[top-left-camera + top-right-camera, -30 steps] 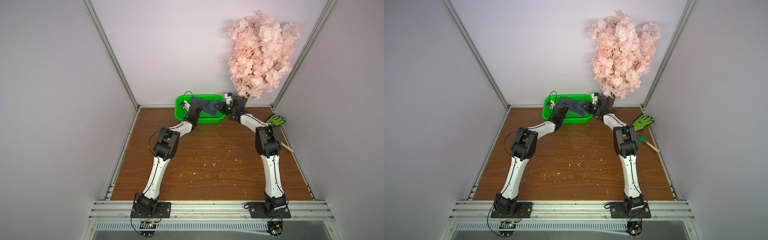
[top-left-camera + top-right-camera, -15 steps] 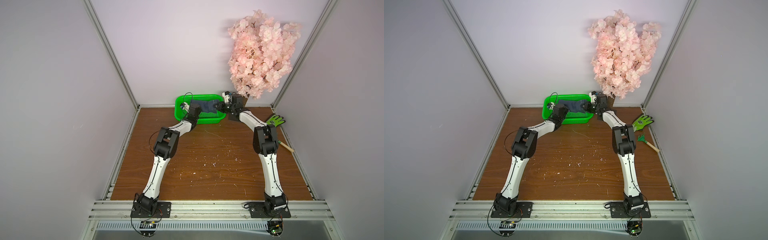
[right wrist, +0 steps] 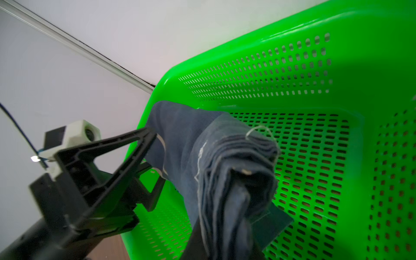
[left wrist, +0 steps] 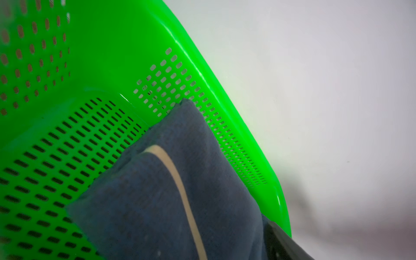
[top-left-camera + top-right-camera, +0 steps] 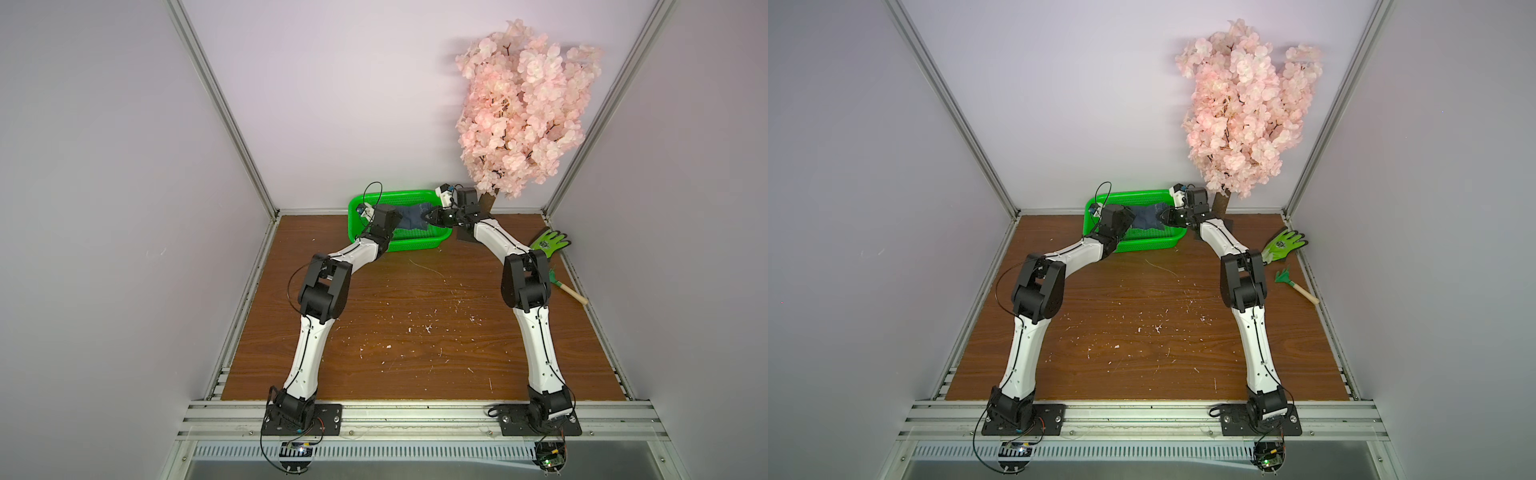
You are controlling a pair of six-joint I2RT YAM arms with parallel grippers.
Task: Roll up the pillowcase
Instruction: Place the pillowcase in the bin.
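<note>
- Two grippers flanked the rolled pillowcase (image 5: 409,218) inside the green basket (image 5: 399,246).
- The left gripper (image 3: 155,165) had its jaws apart.
- The right gripper (image 5: 428,216) clamped one end.

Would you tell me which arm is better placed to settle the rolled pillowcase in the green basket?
The right, I think. The right hand is shut on one end of the pillowcase inside the basket, while the left hand stands open around the other end, gripping nothing.
</note>
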